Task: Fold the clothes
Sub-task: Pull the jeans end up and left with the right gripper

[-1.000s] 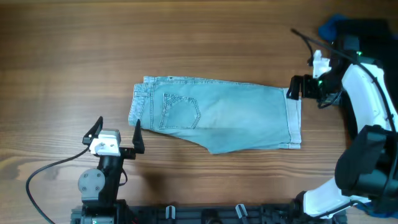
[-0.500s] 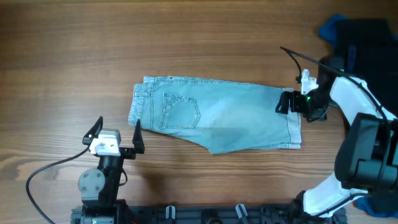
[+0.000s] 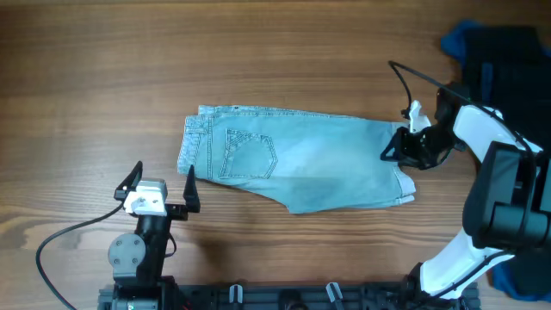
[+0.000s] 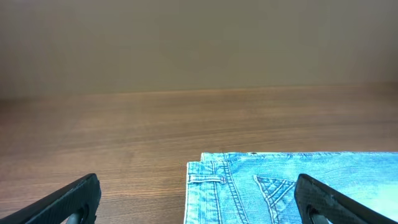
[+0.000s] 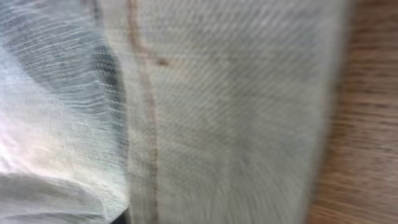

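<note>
Right gripper at 3 o'clock hem of shorts, can't tell if clamped; I risk a shallow pinch slipping mid-fold.

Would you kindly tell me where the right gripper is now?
Overhead, the right gripper is at the right hem of the pale denim garment, mid-table, left of the dark clothes pile.
</note>
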